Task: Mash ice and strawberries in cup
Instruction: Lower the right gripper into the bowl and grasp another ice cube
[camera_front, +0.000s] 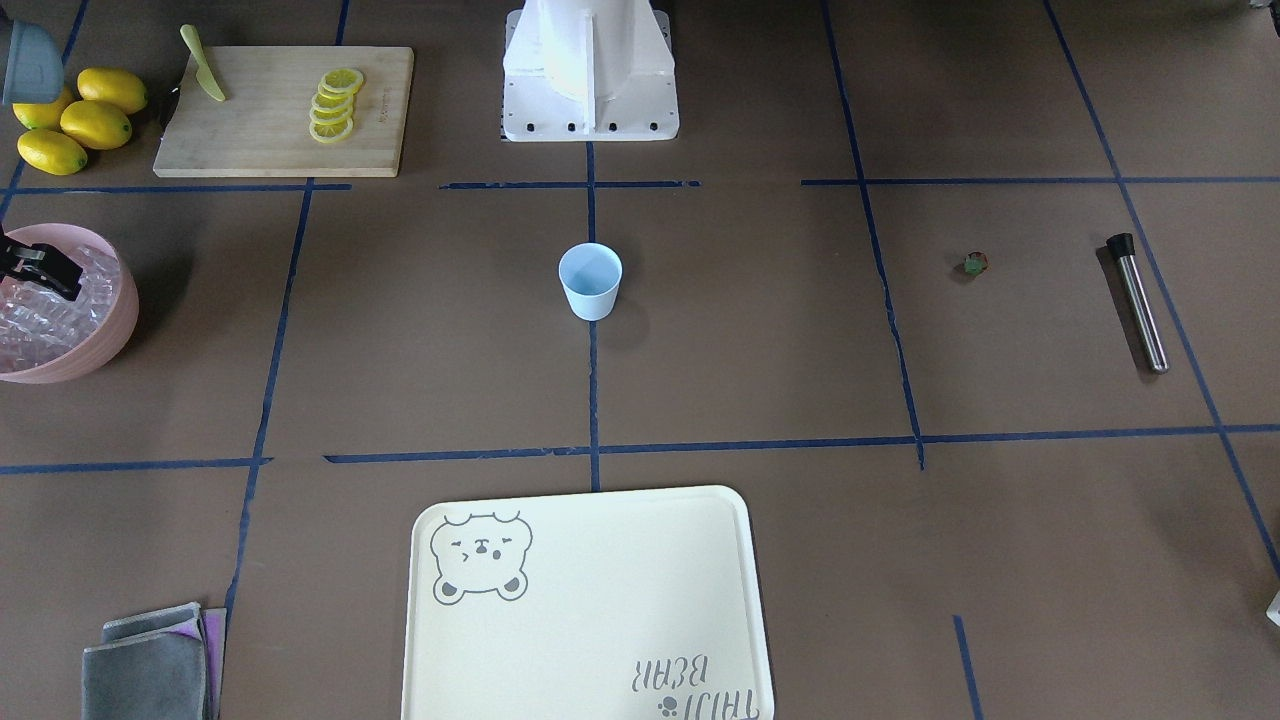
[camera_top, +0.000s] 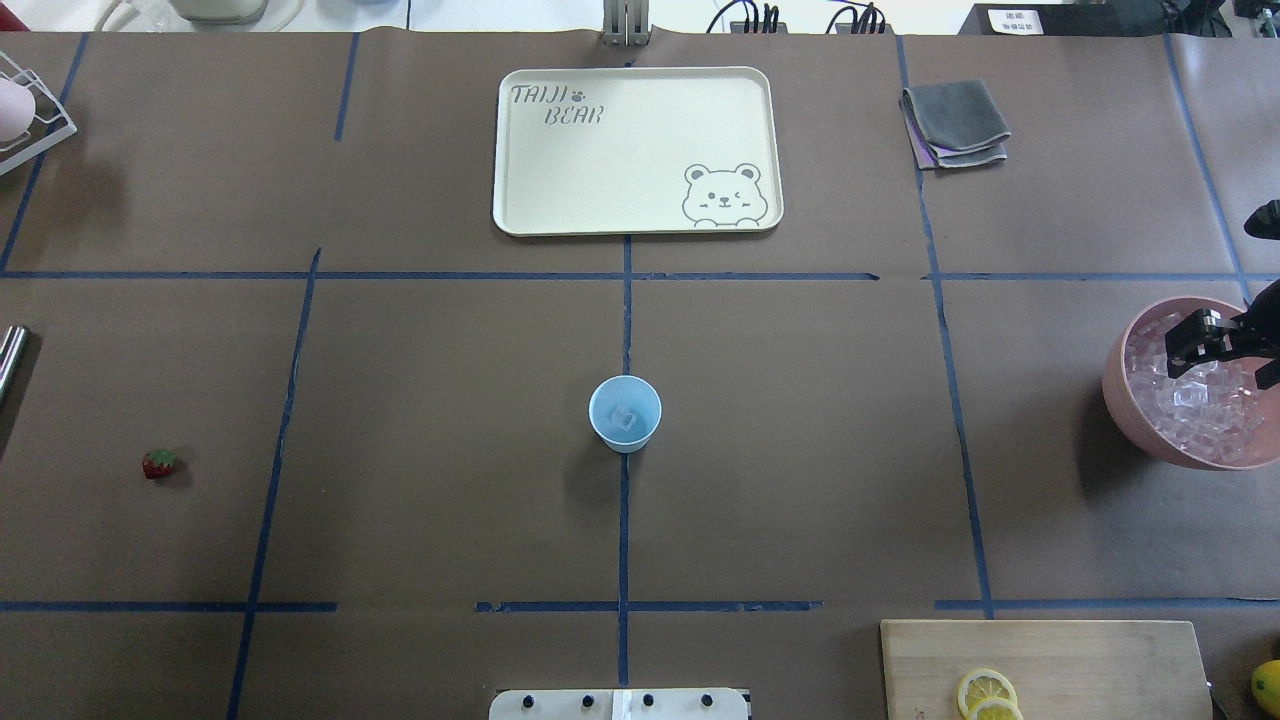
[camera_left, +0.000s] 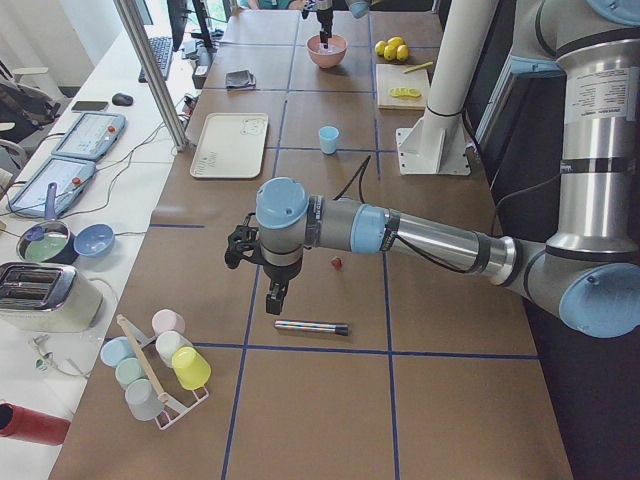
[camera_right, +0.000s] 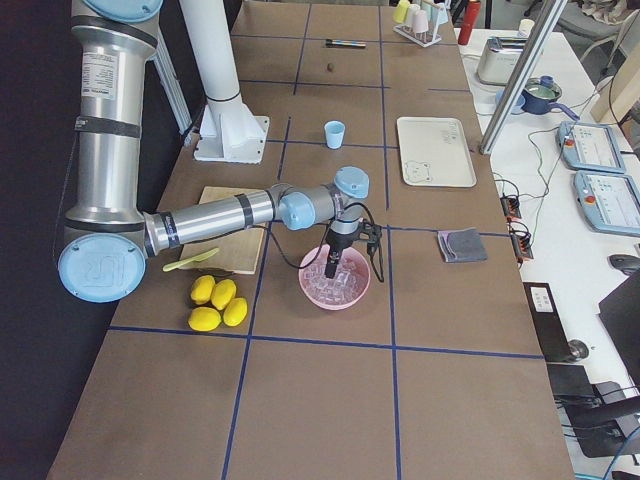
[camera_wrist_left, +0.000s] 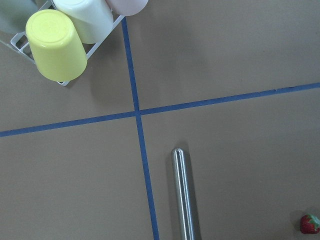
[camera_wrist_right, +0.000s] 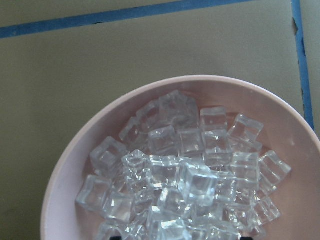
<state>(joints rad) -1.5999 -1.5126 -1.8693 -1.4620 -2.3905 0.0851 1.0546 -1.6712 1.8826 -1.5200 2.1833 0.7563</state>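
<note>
My right tool (camera_top: 1185, 350) hangs over the bowl (camera_wrist_right: 65, 165) of ice (camera_wrist_right: 190, 175), my left tool (camera_left: 274, 300) above the rod (camera_wrist_left: 182, 195) near the strawberry (camera_wrist_left: 309, 223); the right one is spread, but whether the left one is I cannot tell.

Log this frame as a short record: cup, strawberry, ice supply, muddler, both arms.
cup: light blue, upright at the centre of the table; what looks like one ice cube inside
strawberry: on the table, outside the cup
ice: heaped in the pink bowl
muddler: lying flat beyond the strawberry
right gripper: lowered over the ice; fingers open
left gripper: above the muddler; open or shut unclear
</note>
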